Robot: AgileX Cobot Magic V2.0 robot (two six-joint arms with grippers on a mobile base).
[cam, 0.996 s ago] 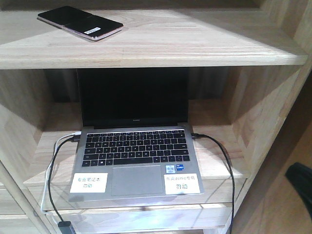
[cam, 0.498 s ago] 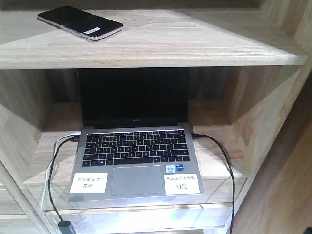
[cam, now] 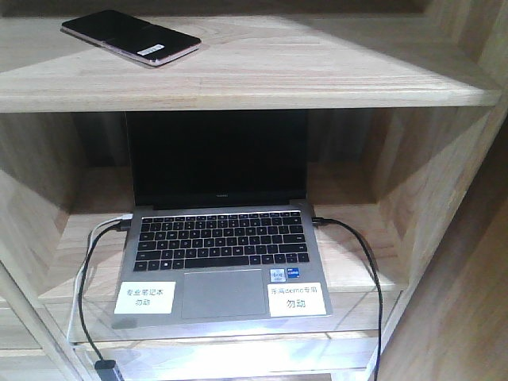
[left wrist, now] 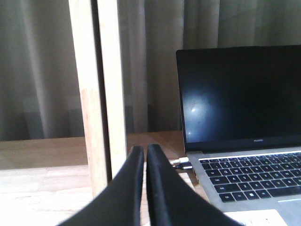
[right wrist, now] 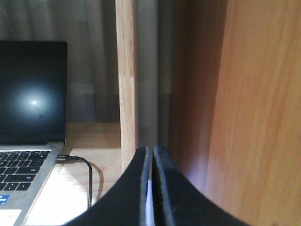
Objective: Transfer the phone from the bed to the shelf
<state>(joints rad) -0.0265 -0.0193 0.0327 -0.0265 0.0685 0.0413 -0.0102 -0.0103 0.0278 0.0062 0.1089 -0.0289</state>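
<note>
The phone (cam: 129, 36), a glossy black slab with a pinkish edge and a small white sticker, lies flat at the left of the top shelf (cam: 317, 67). No gripper touches it. My left gripper (left wrist: 145, 153) is shut with nothing between its black fingers, low beside a wooden upright (left wrist: 101, 94) and left of the laptop. My right gripper (right wrist: 153, 153) is also shut and empty, in front of another upright (right wrist: 127, 84) near the unit's right wall. Neither gripper shows in the front view. The bed is out of view.
An open grey laptop (cam: 226, 262) with white labels sits on the lower shelf, dark screen up. Black cables (cam: 367, 270) run from both its sides down over the front edge. A brown side panel (right wrist: 256, 113) stands close on the right.
A dark shape at the lower right edge of the front view a second ago has left the frame. The phone and laptop have not moved.
</note>
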